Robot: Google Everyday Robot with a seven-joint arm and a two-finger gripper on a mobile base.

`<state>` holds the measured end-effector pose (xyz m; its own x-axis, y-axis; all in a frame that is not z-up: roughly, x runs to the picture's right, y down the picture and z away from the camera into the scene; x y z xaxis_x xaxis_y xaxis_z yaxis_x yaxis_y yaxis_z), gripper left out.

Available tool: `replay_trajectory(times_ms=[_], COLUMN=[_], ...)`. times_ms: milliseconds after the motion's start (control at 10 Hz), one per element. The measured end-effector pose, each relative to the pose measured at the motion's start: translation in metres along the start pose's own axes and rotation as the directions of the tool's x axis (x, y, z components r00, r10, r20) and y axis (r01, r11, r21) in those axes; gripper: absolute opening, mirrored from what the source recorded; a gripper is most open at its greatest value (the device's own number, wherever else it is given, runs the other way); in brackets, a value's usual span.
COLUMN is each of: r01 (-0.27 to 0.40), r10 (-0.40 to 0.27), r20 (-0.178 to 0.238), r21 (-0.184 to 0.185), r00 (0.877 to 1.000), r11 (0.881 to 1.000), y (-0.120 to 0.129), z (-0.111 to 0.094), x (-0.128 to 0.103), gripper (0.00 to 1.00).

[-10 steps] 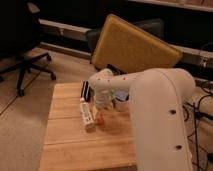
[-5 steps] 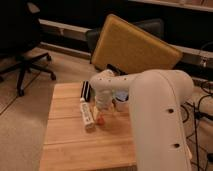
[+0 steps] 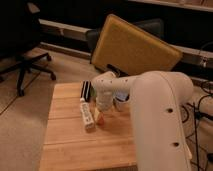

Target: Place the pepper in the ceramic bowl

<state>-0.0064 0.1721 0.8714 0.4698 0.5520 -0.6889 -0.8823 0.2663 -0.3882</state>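
Note:
My white arm reaches over the wooden table [image 3: 65,145], and its gripper [image 3: 103,108] hangs low over the table's middle. Just below the gripper, a small orange-red pepper [image 3: 100,119] lies at the table surface; I cannot tell whether the gripper touches it. A white rectangular bar [image 3: 87,114] lies right beside the pepper on its left. A white cup with a bluish top [image 3: 120,99] shows partly behind the arm. The green ceramic bowl is hidden or out of view.
A dark ribbed object [image 3: 86,89] sits at the table's far edge. A yellow padded board [image 3: 134,46] leans behind the table. A black office chair [image 3: 25,45] stands on the floor at left. Cables hang at right.

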Motion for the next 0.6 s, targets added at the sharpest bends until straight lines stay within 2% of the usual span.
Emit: replay_trajectory(times_ms=[100, 300, 500, 600], r01=[0.013, 0.019, 0.016, 0.014], r10=[-0.013, -0.019, -0.015, -0.013], r20=[0.009, 0.021, 0.037, 0.044], r21=[-0.004, -0.009, -0.019, -0.024], r00=[1.0, 1.0, 0.999, 0.999], r11=[1.0, 1.0, 1.0, 1.0], y=[-0.0001, -0.0009, -0.0024, -0.0023], z=[0.0001, -0.0009, -0.0025, -0.0028], x=[-0.0011, -0.0013, -0.0006, -0.0002], gripper=[0.35, 0.18, 0.01, 0.0])
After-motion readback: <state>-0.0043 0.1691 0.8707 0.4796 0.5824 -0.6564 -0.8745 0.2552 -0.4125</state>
